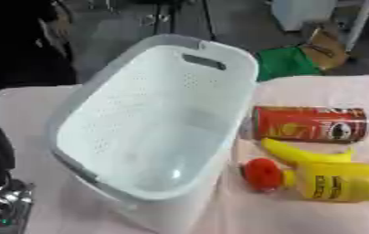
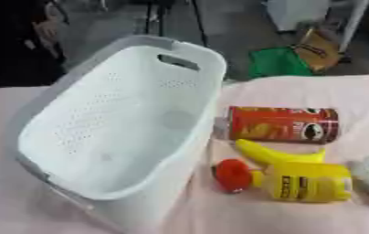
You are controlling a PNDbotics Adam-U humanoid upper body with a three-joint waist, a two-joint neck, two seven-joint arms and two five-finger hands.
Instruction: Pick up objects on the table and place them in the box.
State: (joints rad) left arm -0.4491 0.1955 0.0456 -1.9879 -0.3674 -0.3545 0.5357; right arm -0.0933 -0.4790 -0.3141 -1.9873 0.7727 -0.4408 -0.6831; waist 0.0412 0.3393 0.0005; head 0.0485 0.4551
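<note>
Beside the empty basket (image 1: 152, 123) on the bench (image 2: 315, 91): can (image 1: 310, 124), banana (image 2: 274, 155), yellow bottle (image 1: 331, 181).
One robot hand is partly visible at the lower left, but the state of both is unknown; the can lies on its side and may roll when nudged.

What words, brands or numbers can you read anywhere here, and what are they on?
Red can, lying on its side: a round mascot logo near its right end, wording too blurred to read.
Yellow bottle with red cap: dark vertical print on the label, too blurred to read.
White basket: no text visible.
</note>
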